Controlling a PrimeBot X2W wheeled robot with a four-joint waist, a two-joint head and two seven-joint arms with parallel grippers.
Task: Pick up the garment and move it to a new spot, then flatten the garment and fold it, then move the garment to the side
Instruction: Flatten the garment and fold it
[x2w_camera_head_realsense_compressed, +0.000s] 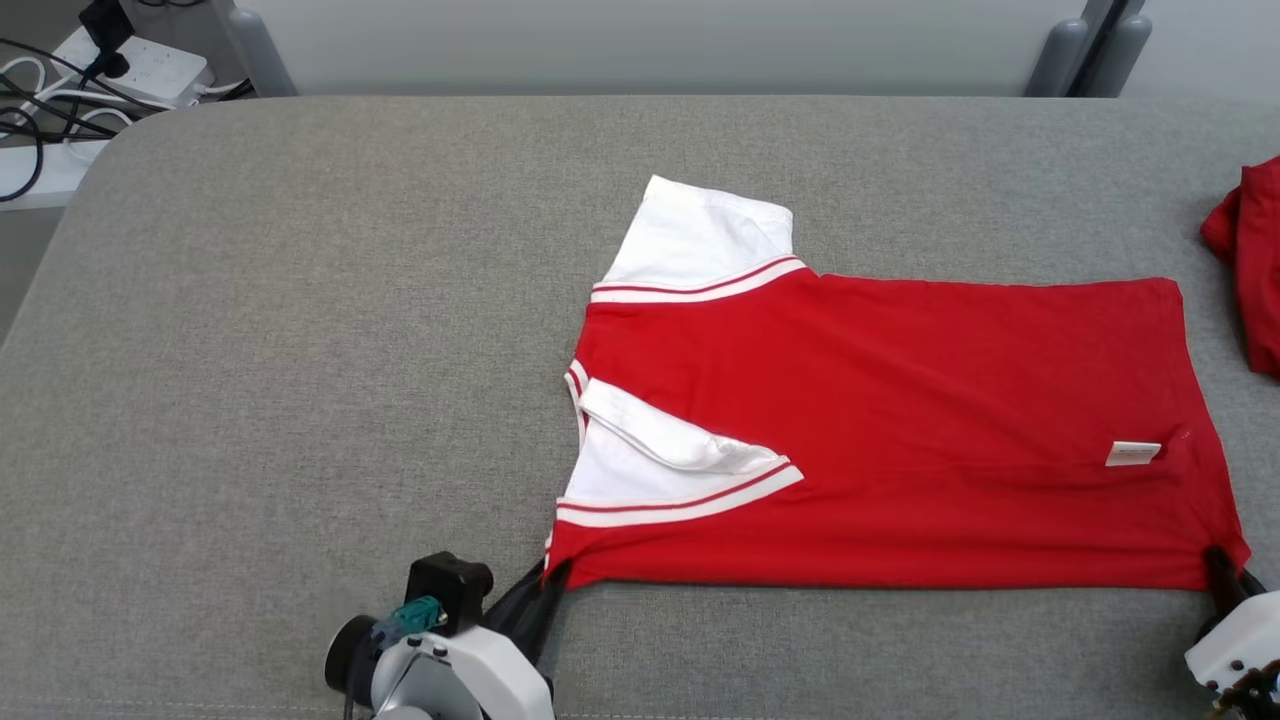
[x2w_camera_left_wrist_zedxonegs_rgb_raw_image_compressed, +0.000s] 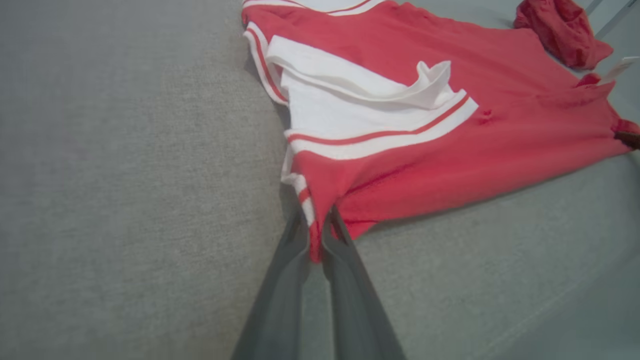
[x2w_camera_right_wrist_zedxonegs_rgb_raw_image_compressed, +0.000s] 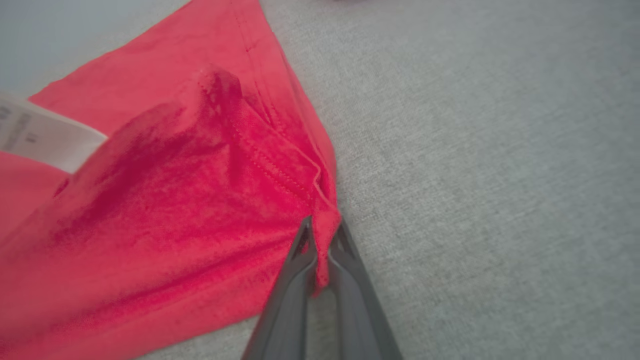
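you have the red short-sleeved jersey with white striped sleeves (x2w_camera_head_realsense_compressed: 900, 420) lying flat on the grey fabric-covered table (x2w_camera_head_realsense_compressed: 300, 350), right of the middle, its shoulder end toward your left and its hem toward your right. the far sleeve is spread out white; the nearer white panel has a loose white flap folded across it. your left gripper (x2w_camera_head_realsense_compressed: 548, 582) has its two dark fingers closed on the near corner at the shoulder end, with a strip of red and white trim pinched between them (the left wrist view shows this plainly). your right gripper (x2w_camera_head_realsense_compressed: 1218, 565) is closed too, nipping the near hem corner, and the red cloth is bunched into a small ridge just behind the fingertips. a small white care label (x2w_camera_head_realsense_compressed: 1133, 453) sticks up from the body near that hem corner. a second crumpled red cloth (x2w_camera_head_realsense_compressed: 1250, 260) lies at the table's right edge, apart from the jersey. a white power strip with black cables (x2w_camera_head_realsense_compressed: 130, 60) sits beyond the far left corner.
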